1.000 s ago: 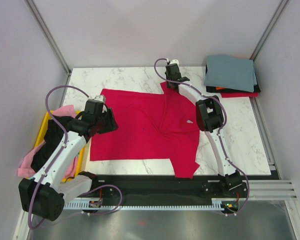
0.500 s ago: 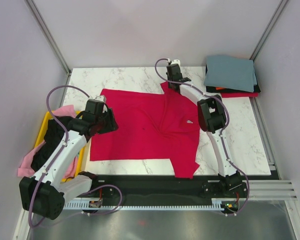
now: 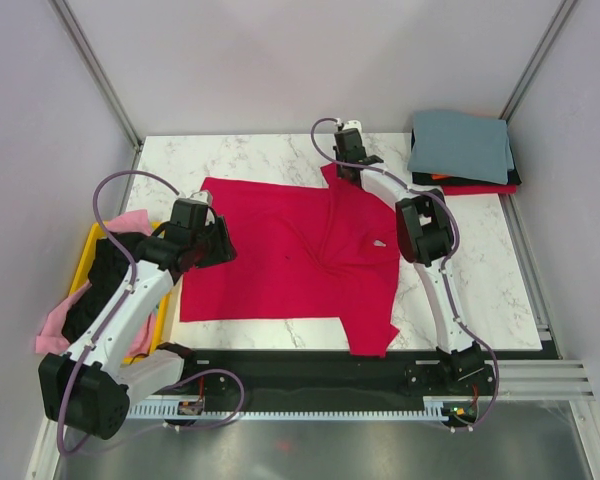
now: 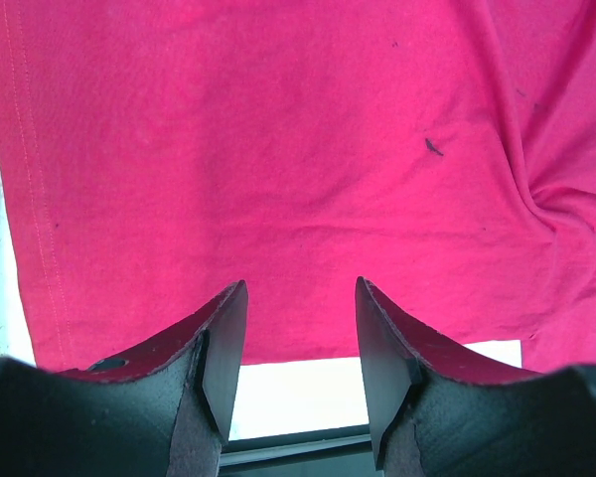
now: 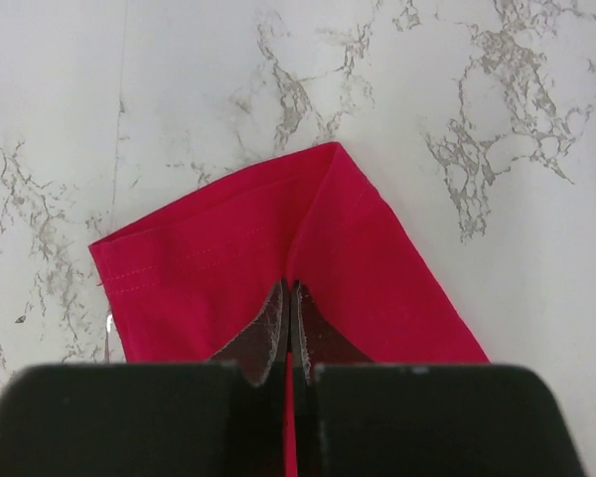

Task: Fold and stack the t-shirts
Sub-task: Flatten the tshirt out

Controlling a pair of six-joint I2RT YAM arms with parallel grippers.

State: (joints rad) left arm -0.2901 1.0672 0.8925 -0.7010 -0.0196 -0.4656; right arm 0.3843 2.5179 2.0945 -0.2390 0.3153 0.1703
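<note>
A crimson-red t-shirt (image 3: 280, 250) lies spread over the marble table, its white neck tag (image 3: 379, 243) facing up. My right gripper (image 3: 347, 170) is down at the far sleeve (image 5: 228, 258), shut on a pinched ridge of the red cloth (image 5: 289, 290). My left gripper (image 3: 218, 244) hovers over the shirt's left part near the hem; in the left wrist view its jaws (image 4: 300, 286) stand open with nothing between them, red cloth (image 4: 278, 149) below. Folded t-shirts are stacked at the back right, a grey-blue one (image 3: 460, 146) on top.
A yellow bin (image 3: 86, 252) hangs off the table's left edge, holding a black t-shirt (image 3: 102, 285) and a pink one (image 3: 52, 325). Bare marble (image 3: 480, 260) shows to the right of the red shirt. Metal frame posts line the enclosure's sides.
The right gripper's jaws have closed on the far sleeve, bunching the cloth into a ridge. The left arm has not moved.
</note>
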